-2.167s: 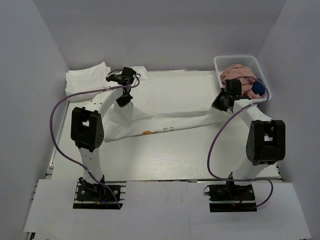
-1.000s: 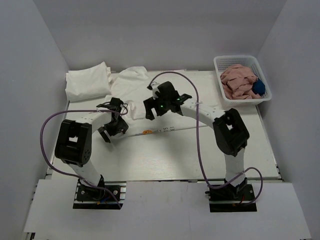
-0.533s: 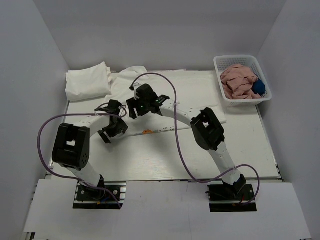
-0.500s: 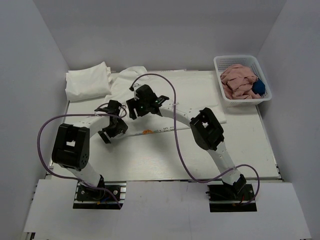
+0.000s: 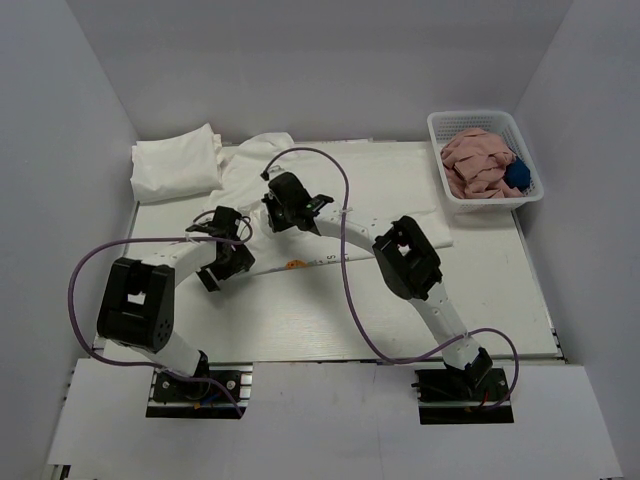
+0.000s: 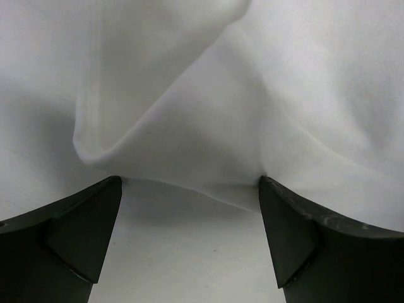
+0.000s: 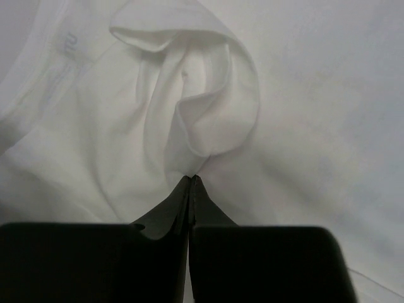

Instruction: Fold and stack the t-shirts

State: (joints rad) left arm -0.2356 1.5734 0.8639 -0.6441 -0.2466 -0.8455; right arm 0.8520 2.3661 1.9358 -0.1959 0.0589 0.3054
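The printed t-shirt lies partly spread on the middle of the bench, crumpled at its left end. The right gripper has its jaws pressed together on a raised fold of it. The left gripper is low at the near edge of the cloth, jaws wide apart, holding nothing. A folded white t-shirt rests at the far left corner. A basket stands far right.

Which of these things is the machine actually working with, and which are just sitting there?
In the job: spread white t-shirt, pinched by the right gripper; open left gripper.
Just lying about: folded white bundle; basket of pink clothes, with something blue.
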